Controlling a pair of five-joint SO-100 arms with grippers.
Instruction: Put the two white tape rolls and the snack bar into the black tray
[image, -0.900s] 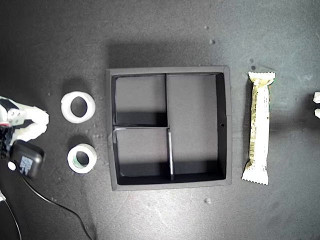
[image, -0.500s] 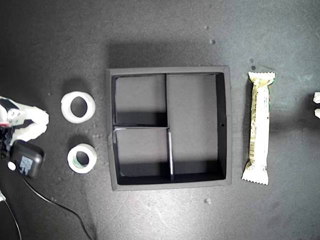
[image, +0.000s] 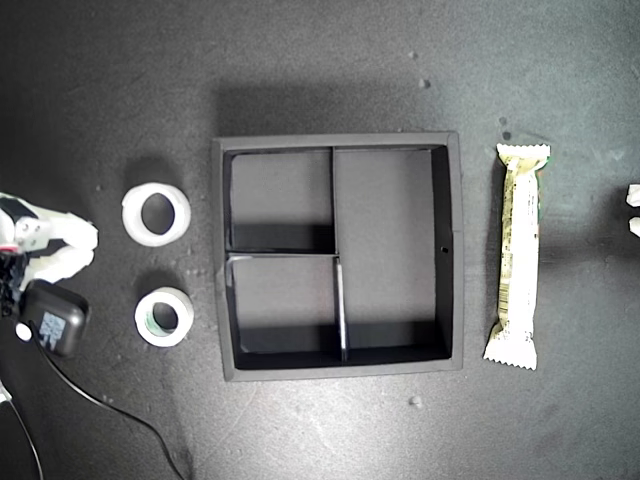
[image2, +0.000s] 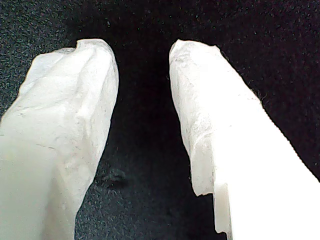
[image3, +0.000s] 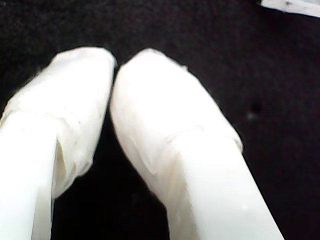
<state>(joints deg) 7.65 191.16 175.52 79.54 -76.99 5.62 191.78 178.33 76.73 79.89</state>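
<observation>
Dark, matte black surface fills every view, speckled with a few pale crumbs. At the centre of the exterior view sits the black tray, square, with a thick rim. Its inside is split into two small square sections stacked on the exterior view's left and one long section on the exterior view's right. All three sections hold nothing.

To the exterior view's left of the tray, apart from it, lie the two tape rolls, flat on the surface with their holes facing up. The all-white tape roll is the upper one. The white tape roll with a greenish core lies just below it, not touching it.

To the exterior view's right of the tray lies the snack bar, in a pale yellow-green wrapper with zigzag ends, running parallel to the tray's side and close beside it without touching.

An arm's white-wrapped part and a small black camera unit with a cable show at the exterior view's left edge, near the rolls.

My first claw is released, its white fingers spread over bare surface. My second claw is clenched on nothing, tips touching.
</observation>
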